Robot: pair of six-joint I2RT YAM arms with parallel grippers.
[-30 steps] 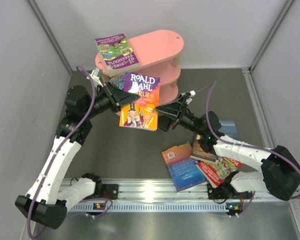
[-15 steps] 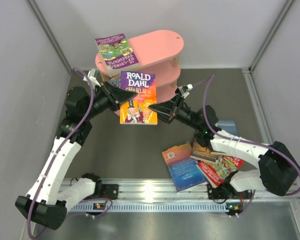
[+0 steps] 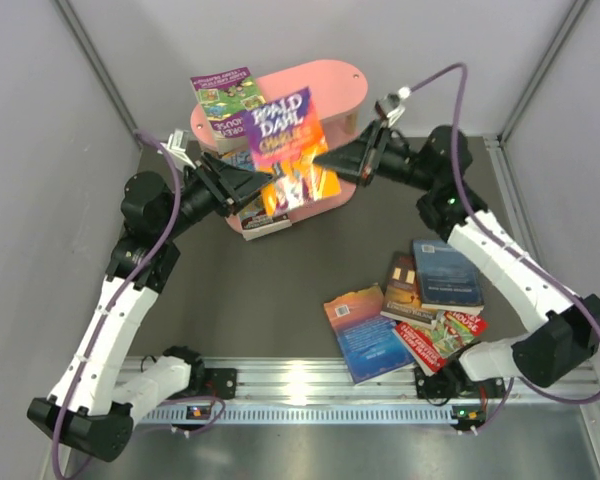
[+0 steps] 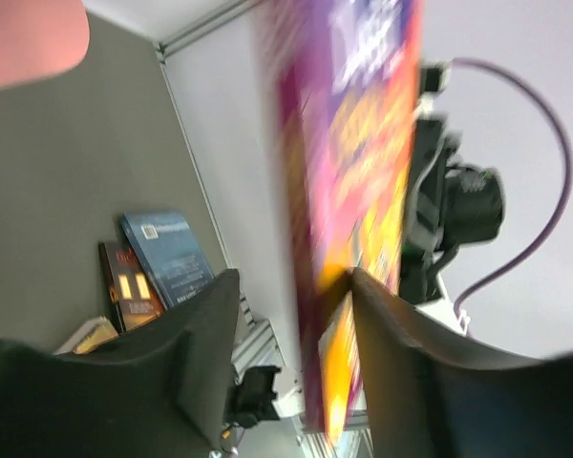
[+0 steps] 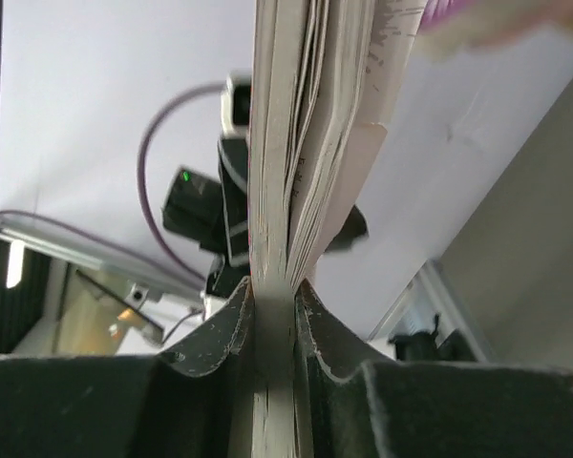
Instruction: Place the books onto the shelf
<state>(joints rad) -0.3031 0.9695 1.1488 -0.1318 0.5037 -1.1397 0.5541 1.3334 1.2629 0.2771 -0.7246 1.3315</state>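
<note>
A purple and yellow book [image 3: 290,140] hangs tilted over the front of the pink shelf [image 3: 340,85]. My right gripper [image 3: 327,165] is shut on its right edge; the right wrist view shows the jaws [image 5: 272,291] pinching the fanned page edges [image 5: 296,114]. My left gripper [image 3: 268,185] is at the book's lower left, open. In the left wrist view the book [image 4: 353,143] stands between the jaws [image 4: 293,281], against the right finger and apart from the left one. A second book [image 3: 225,100] lies on the top board's left end.
Several books lie on the table at front right: a blue one [image 3: 365,335], a dark blue one [image 3: 447,275], a dark one [image 3: 402,290] and a red one [image 3: 440,335]. More books [image 3: 260,215] sit low in the shelf's left end. Walls close in on both sides.
My right gripper has shut on the book and carried it up and back over the shelf. My left gripper's jaws have parted. The dark blue book on the table has come into view.
</note>
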